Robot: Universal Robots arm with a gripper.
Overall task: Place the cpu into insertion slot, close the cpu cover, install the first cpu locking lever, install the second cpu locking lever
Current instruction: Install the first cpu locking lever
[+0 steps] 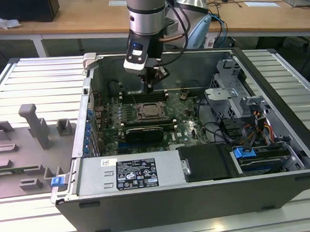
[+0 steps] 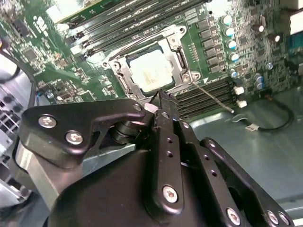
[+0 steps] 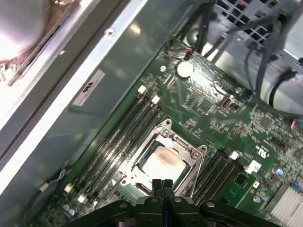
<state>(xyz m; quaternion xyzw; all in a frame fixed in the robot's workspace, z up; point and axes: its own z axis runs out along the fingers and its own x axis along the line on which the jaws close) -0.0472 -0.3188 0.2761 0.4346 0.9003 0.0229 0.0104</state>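
One black two-fingered gripper (image 1: 150, 86) hangs from a silver-and-grey robot arm (image 1: 146, 12) inside an open dark-grey metal computer case (image 1: 150, 215). It is poised above the green circuit board (image 1: 107, 123) without touching it. In the first wrist view the gripper (image 3: 161, 182) has its jaws pressed together side by side, with no gap and nothing held between them. The second wrist view shows the same closed, empty tip (image 2: 162, 95). Directly beneath it lies the small flat square cpu with its pale silvery-beige metal top (image 2: 151, 71) (image 3: 163, 164), seated in the socket in the middle of the board (image 1: 152, 112). The thin grey metal cpu cover, a square frame with an open window (image 2: 181, 59) (image 3: 180, 144), lies flat around the chip, which shows through the window. From one corner of the socket a thin silvery wire lever (image 2: 213, 97) slants outward across a bank of long black memory slots (image 2: 208, 90), standing clear of the frame. More such slots (image 3: 120, 139) flank the other side of the socket. Near the case's front wall sits a silver-grey box with a white label (image 1: 168, 170). The case rests on a grey ribbed metal table (image 1: 38, 75), and a grey moulded fixture (image 1: 36, 127) lies on the table at the exterior view's left.
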